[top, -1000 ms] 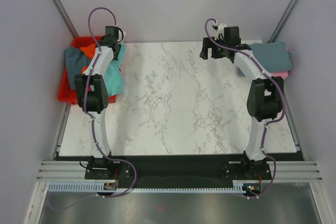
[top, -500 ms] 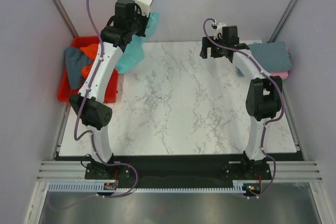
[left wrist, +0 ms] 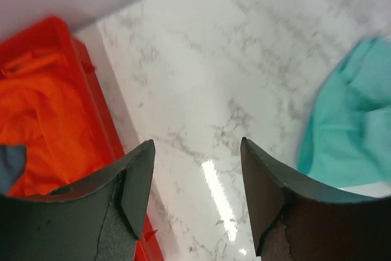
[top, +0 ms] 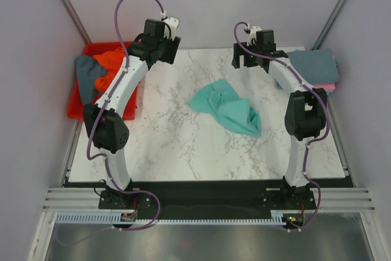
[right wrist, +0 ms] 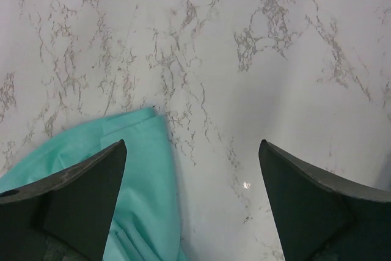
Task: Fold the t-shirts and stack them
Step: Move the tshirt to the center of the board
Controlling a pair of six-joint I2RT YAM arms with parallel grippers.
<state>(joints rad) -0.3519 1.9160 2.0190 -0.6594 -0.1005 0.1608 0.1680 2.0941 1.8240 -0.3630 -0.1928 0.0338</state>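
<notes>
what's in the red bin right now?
In the bin: a crumpled orange shirt and a blue-grey shirt at its left side. Anything beneath them is covered, and the left arm hides the bin's right side.

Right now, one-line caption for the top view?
Teal t-shirt lies crumpled mid-table; left gripper and right gripper hover open, empty, near the far edge.

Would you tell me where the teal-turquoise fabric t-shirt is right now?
The teal-turquoise fabric t-shirt lies crumpled on the white marble table, just right of centre in the top view, far from the red plastic bin at left.
</notes>
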